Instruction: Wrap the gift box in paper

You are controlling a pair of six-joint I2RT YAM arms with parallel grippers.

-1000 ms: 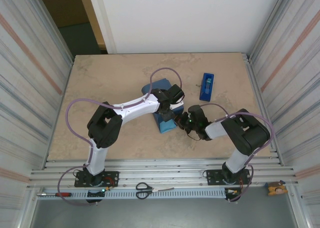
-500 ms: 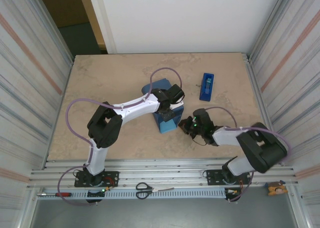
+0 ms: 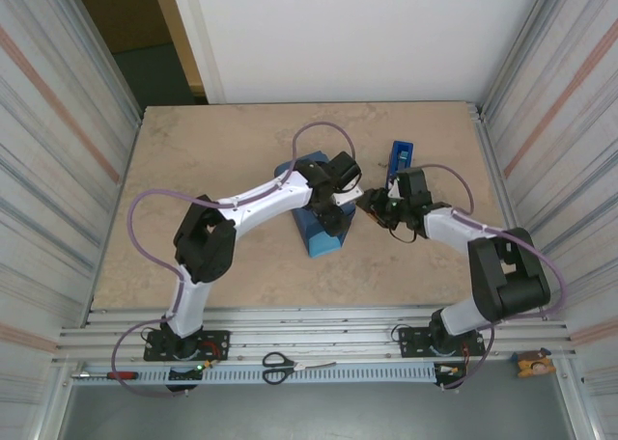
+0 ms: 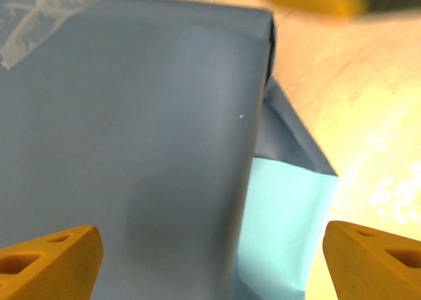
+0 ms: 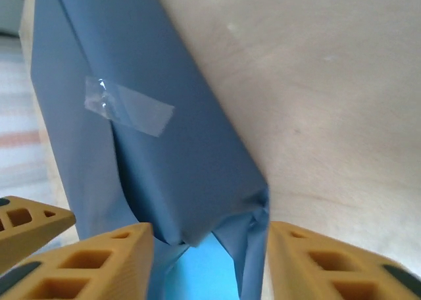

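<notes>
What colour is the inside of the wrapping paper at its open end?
Light blue; the paper is slate outside. Left wrist view.

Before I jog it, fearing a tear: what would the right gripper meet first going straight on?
Most likely the paper, its loose folded end just ahead of the right gripper; depth unclear.

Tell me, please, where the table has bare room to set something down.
Bare: the table's far-left stretch between the left wall and the paper, and the near strip between the paper and the front rails. Crowded: the centre, where the left pincer and right pincer sit at the paper, with the tape dispenser just beyond.
</notes>
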